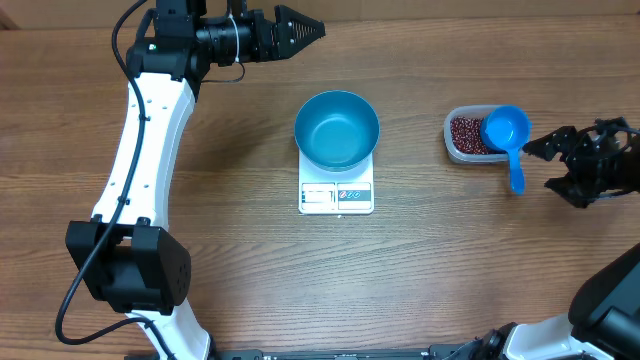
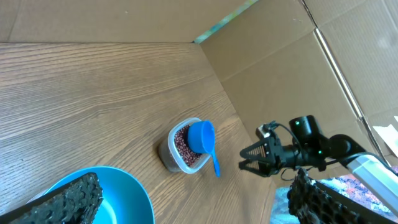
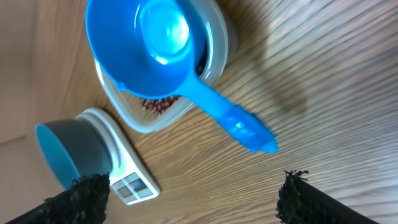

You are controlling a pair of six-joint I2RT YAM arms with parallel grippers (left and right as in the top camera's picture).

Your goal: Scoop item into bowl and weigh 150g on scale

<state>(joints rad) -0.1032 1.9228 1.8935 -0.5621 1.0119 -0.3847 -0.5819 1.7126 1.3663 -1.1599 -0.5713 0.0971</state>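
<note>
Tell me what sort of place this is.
Probably a robot test bench rather than a kitchen. A wood-grain table is walled in by plain cardboard. The left arm and right arm stand at it. A scale with a bowl sits at the middle.

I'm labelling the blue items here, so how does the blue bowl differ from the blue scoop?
The bowl is much wider than the scoop. The bowl has no handle; the scoop has a straight one. The bowl sits on the scale; the scoop rests across the clear tub of beans. Both are blue and look empty.
</note>
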